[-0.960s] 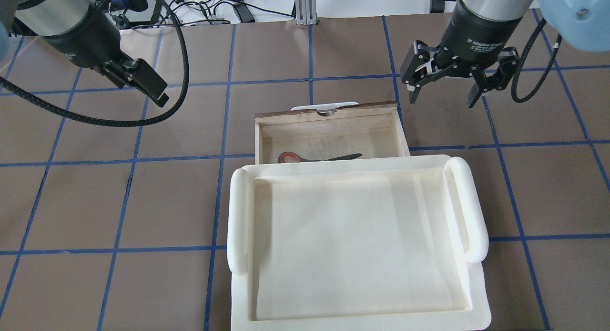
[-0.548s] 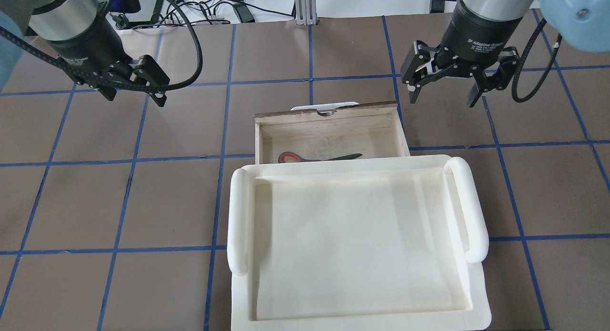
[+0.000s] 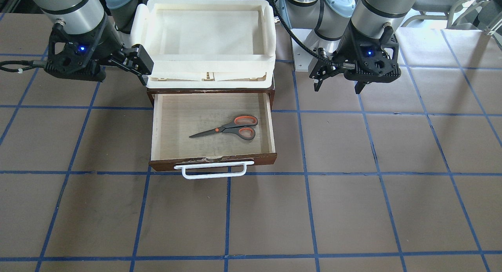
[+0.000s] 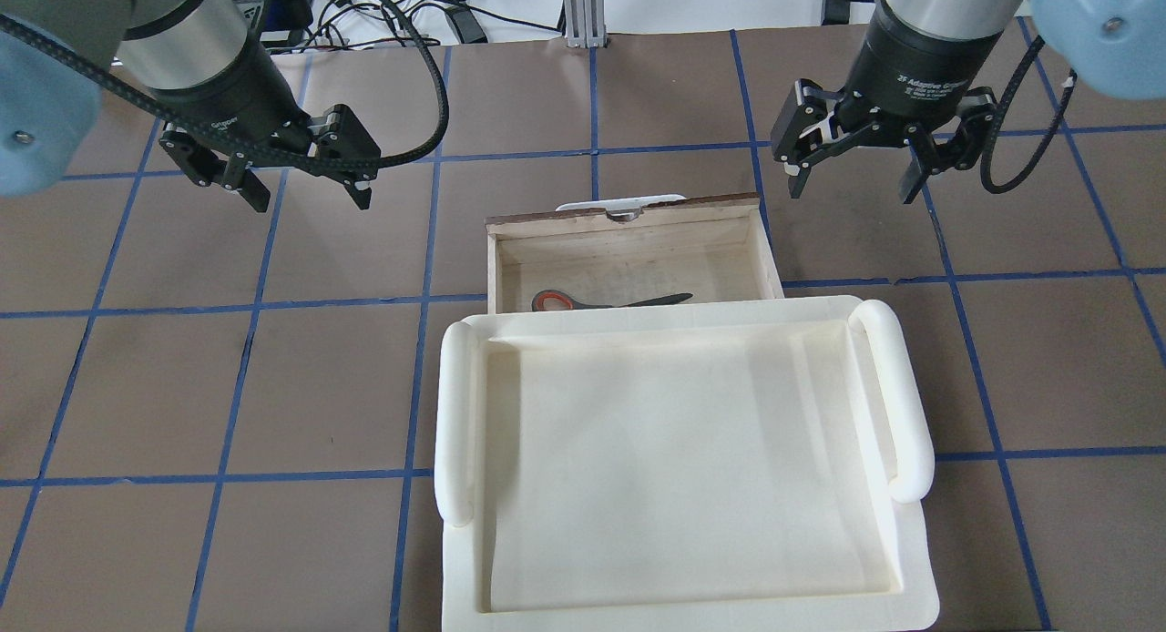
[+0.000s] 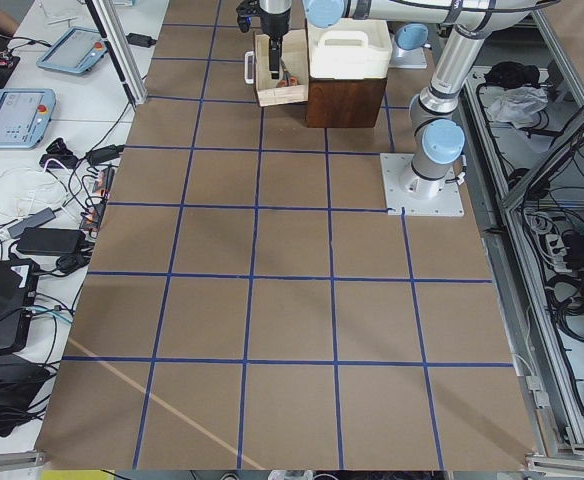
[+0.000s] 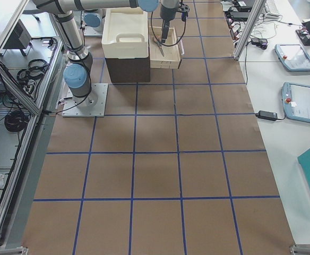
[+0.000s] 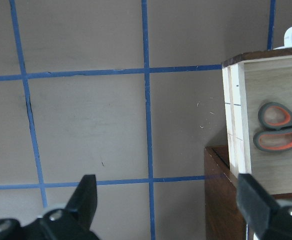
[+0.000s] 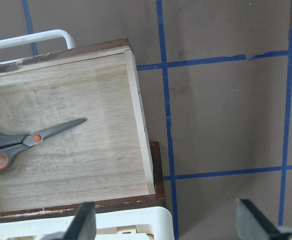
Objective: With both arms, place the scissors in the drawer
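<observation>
The scissors (image 3: 229, 129) lie flat inside the open drawer (image 3: 213, 160), blades toward the robot's right; they also show in the overhead view (image 4: 606, 300) and both wrist views (image 7: 278, 127) (image 8: 31, 140). The drawer (image 4: 629, 218) is pulled out from the dark brown box, its white bar handle (image 3: 213, 172) on the far side. My left gripper (image 4: 310, 198) hangs open and empty above the table, left of the drawer. My right gripper (image 4: 852, 193) hangs open and empty, right of the drawer. Neither touches anything.
A cream-white foam tray (image 4: 455, 413) sits on top of the brown box, empty, and hides the drawer's near part from overhead. The brown table top (image 4: 273, 386) carries a grid of blue tape. Cables lie beyond the far edge.
My left gripper has swung right, toward the drawer, and turned so both open fingers show. My right gripper has barely moved. The scissors and drawer have not moved.
</observation>
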